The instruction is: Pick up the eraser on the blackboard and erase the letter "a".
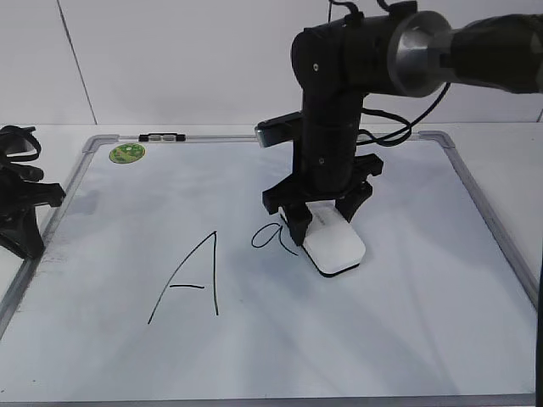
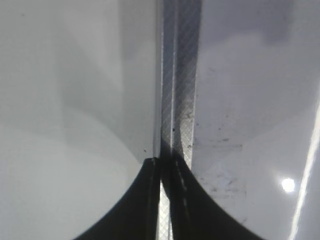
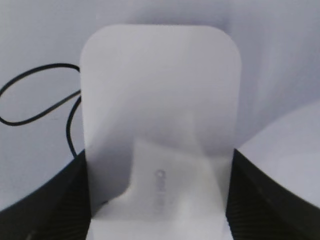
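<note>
eraser [image 1: 334, 244]: its rear end hidden behind the right end effector [image 1: 321, 222]; in the right wrist view its near end is cut off by the bottom edge, and the grey lettering is too blurred to read.
letter "a" [image 1: 270, 236]: its right side is partly covered by the eraser in the right wrist view.
blackboard [image 1: 424, 322]: bottom rim cut off by the lower edge in the exterior view.
left end effector [image 2: 161, 200]: only the fingertips show, the rest cut off below.
right arm [image 1: 475, 51]: runs out of the picture at right.
</note>
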You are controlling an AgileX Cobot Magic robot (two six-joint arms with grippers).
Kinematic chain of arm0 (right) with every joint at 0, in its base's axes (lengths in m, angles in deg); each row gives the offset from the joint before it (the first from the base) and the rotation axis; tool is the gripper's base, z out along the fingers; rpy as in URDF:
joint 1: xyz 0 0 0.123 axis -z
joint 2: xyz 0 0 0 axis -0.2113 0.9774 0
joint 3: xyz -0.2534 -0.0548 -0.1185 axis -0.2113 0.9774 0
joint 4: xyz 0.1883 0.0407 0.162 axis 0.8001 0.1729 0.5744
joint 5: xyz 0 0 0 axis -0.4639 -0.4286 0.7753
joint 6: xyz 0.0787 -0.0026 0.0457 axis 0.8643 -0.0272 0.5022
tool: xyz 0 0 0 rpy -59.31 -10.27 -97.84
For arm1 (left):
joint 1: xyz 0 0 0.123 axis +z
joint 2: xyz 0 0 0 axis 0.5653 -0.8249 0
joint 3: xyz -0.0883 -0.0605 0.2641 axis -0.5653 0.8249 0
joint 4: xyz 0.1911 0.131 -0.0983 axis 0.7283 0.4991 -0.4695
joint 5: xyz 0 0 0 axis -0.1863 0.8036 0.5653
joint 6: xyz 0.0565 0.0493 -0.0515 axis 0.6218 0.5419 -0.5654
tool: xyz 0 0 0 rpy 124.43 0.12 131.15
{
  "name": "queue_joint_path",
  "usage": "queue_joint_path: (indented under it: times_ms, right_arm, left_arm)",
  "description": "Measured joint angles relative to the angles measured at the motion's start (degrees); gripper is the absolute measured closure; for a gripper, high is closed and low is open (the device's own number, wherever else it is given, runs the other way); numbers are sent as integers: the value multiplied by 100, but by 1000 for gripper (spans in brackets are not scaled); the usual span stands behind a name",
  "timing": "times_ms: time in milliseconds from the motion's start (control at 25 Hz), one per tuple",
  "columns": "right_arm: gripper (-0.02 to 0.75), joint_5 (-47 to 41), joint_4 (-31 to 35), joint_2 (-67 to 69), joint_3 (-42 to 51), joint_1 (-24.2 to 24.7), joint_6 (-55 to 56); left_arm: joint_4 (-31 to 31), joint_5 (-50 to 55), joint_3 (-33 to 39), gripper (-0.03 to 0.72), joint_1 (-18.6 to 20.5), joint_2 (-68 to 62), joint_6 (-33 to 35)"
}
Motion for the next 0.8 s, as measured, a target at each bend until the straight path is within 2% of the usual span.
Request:
queue_joint_path:
  times_ms: [480, 800]
  right_arm:
    - [214, 0, 61, 37, -49, -35, 0]
    - [214, 0, 48, 47, -58, -469, 0]
  left_arm:
    - [0, 0, 0, 671, 0, 0, 0]
    - [0, 0, 0, 671, 0, 0, 0]
